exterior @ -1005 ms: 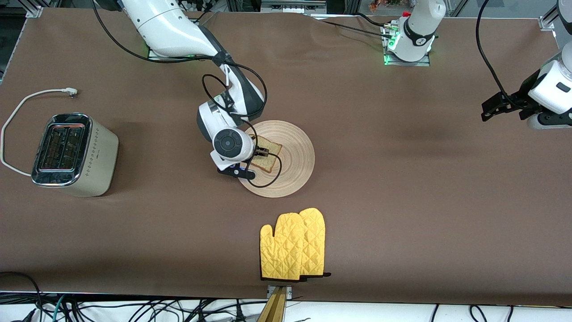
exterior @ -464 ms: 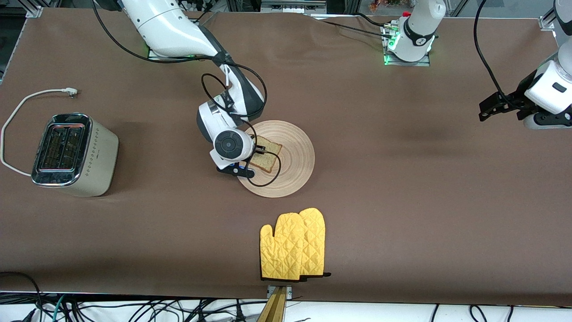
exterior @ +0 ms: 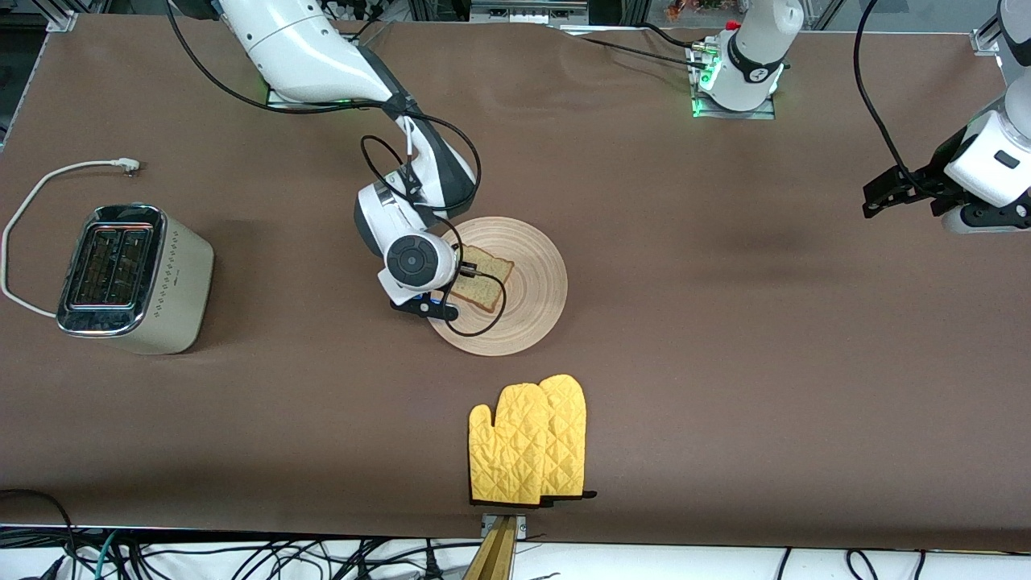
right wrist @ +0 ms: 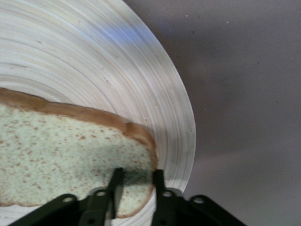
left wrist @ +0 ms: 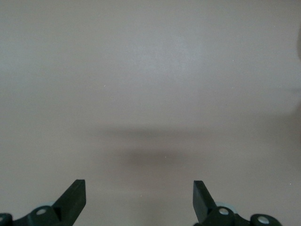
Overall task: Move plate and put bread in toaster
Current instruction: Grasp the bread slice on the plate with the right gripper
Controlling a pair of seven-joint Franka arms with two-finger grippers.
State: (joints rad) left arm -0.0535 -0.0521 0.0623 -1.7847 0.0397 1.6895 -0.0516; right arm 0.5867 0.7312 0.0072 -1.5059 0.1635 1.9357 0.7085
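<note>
The beige wooden plate (exterior: 532,314) lies mid-table with the bread (exterior: 487,286) on it. My right gripper (exterior: 467,274) reaches in low from the plate's rim on the toaster side and is closing on the bread's corner. In the right wrist view the gripper (right wrist: 136,176) has narrow-set fingers either side of the crust edge of the bread (right wrist: 61,146) over the plate (right wrist: 141,70). The cream-white toaster (exterior: 129,278) stands at the right arm's end of the table, slots up. My left gripper (exterior: 874,197) is open and empty above bare table at the left arm's end, and it also shows in the left wrist view (left wrist: 138,193).
A yellow oven mitt (exterior: 527,439) lies nearer the front camera than the plate, close to the table's edge. The toaster's white cord (exterior: 48,181) loops on the table beside the toaster.
The bread's free corner has shifted slightly away from the right gripper. The left gripper has hardly moved in the front view. The plate has not moved.
</note>
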